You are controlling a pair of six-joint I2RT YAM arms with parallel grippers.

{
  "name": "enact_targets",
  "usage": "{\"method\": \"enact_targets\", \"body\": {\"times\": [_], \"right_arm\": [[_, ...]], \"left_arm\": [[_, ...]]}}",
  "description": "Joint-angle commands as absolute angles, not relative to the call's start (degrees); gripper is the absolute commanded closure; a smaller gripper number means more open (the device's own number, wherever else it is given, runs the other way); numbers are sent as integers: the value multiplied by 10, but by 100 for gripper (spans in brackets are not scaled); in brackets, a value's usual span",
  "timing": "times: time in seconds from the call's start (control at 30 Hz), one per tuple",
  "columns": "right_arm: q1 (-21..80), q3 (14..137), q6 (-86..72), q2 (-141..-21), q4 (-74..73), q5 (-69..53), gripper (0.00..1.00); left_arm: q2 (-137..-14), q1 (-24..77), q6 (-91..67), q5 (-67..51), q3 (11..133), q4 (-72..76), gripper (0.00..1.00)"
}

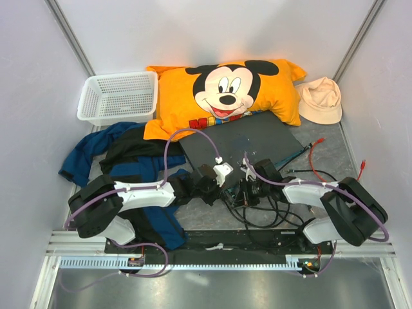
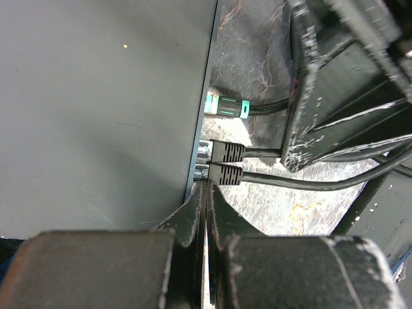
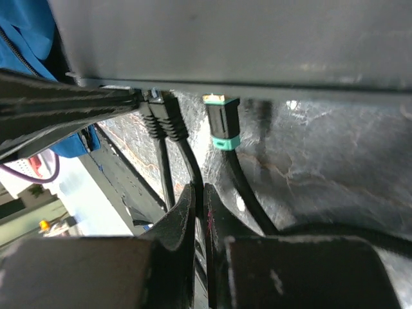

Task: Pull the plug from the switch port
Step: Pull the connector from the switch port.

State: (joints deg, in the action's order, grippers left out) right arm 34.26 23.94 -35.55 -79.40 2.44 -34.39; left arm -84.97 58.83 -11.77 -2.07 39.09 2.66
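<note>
The dark grey switch (image 1: 248, 145) lies flat mid-table, its port edge facing the arms. In the left wrist view its top (image 2: 96, 116) fills the left. Three plugs sit in that edge: a teal-banded plug (image 2: 226, 105) and two black plugs (image 2: 226, 152) (image 2: 225, 174). My left gripper (image 2: 206, 188) is shut and empty, its tips against the port edge by the lowest black plug. My right gripper (image 3: 201, 190) is shut on the cable of the middle black plug (image 3: 170, 122), a short way behind it. The teal-banded plug (image 3: 222, 122) sits just to its right.
An orange Mickey Mouse pillow (image 1: 225, 90) lies behind the switch, overlapping its far edge. A white basket (image 1: 119, 96) stands at the back left and a beige hat (image 1: 320, 100) at the back right. Blue and black clothing (image 1: 122, 158) lies left. Black cables (image 1: 270, 215) and a red cable (image 1: 315, 161) lie right.
</note>
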Motion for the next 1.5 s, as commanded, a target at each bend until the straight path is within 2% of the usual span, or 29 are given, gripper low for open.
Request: {"method": "enact_targets", "body": {"times": [0.0, 0.47, 0.77, 1.47], "right_arm": [[341, 247, -364, -845, 12, -325, 100], [342, 271, -359, -874, 6, -325, 100], [343, 273, -357, -875, 7, -324, 100], [342, 277, -352, -873, 6, -320, 100]], "left_arm": [[-868, 592, -90, -2, 417, 83, 98], [-838, 592, -68, 3, 445, 67, 98], [-863, 592, -52, 9, 458, 77, 98], [-871, 599, -19, 6, 389, 107, 98]]}}
